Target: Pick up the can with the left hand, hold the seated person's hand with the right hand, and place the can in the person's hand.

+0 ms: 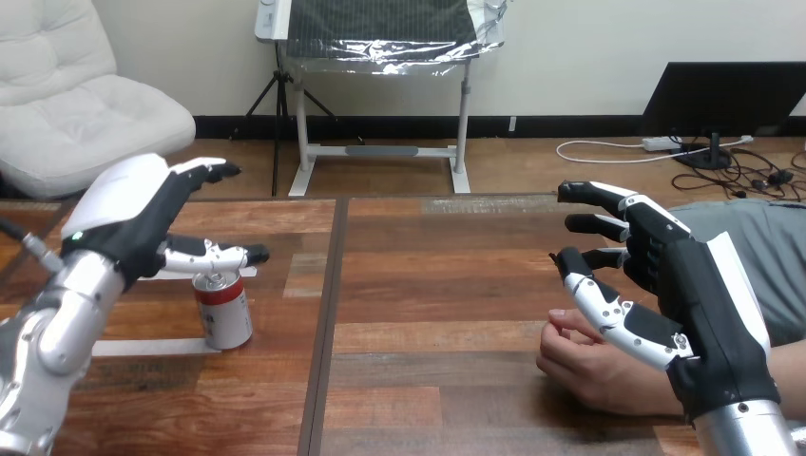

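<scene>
Well apart, can (226, 318), person's hand (591, 366), wooden table (428, 285)

Head view from a camera on the robot's head, set above the near edge of the wooden table (437, 285), facing forward and tilted down across the boards toward the far edge. It sits close enough that the robot's own arms enter at the bottom corners. The left hand (143, 214) is at left by the can (224, 312), and the right hand (689, 285) is large at right, partly covering the person's hand (594, 366) on the near right of the table. The table's seam runs almost straight away from the lens, just left of centre.
</scene>
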`<state>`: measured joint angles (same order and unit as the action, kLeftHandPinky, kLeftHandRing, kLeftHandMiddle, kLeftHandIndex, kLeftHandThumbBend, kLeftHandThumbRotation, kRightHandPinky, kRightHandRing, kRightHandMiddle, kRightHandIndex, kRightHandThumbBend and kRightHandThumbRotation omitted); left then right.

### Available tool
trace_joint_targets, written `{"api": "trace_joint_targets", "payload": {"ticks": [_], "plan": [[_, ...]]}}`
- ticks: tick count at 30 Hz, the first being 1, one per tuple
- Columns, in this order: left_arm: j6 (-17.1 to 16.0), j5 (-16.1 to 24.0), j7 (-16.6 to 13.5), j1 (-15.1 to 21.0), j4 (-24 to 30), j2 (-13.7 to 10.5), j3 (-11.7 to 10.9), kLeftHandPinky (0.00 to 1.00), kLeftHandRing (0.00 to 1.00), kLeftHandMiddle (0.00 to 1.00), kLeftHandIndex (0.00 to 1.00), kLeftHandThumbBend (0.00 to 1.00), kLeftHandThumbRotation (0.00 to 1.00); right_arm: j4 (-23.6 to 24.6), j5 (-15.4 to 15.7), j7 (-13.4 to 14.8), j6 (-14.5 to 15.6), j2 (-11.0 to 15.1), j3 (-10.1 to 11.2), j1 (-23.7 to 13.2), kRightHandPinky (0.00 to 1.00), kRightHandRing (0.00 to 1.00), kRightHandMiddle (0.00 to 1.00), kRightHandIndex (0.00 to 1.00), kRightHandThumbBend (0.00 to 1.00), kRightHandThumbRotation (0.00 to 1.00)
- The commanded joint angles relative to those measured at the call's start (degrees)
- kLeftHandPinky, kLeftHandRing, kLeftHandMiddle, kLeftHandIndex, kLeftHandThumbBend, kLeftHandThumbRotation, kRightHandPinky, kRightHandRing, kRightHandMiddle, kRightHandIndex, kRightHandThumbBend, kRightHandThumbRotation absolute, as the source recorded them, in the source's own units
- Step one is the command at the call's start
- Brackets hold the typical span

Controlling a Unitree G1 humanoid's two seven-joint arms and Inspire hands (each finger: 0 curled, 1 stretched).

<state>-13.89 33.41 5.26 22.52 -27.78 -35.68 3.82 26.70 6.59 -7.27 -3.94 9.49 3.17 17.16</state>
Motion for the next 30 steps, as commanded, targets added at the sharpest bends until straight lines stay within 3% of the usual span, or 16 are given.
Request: {"api": "trace_joint_targets", "payload": {"ticks": [1,30], "plan": [[-0.14,1.14,-0.91,5.63,-1.23,-1.51,1.57,0.79,0.84,0.86,0.84,0.83,0.44,1.85,-1.02,-0.23,0.3,0.93,0.88,-3.93,0.62,0.78,0.85,0.75,0.37,0.0],[1.4,6.03,-1.3,11.71,-6.97,-1.87,6.66,0.79,0.84,0.87,0.85,0.85,0.5,2.9,-0.39,-2.02,2.07,3.55,0.91,-4.28,0.68,0.82,0.86,0.76,0.38,0.0]]}}
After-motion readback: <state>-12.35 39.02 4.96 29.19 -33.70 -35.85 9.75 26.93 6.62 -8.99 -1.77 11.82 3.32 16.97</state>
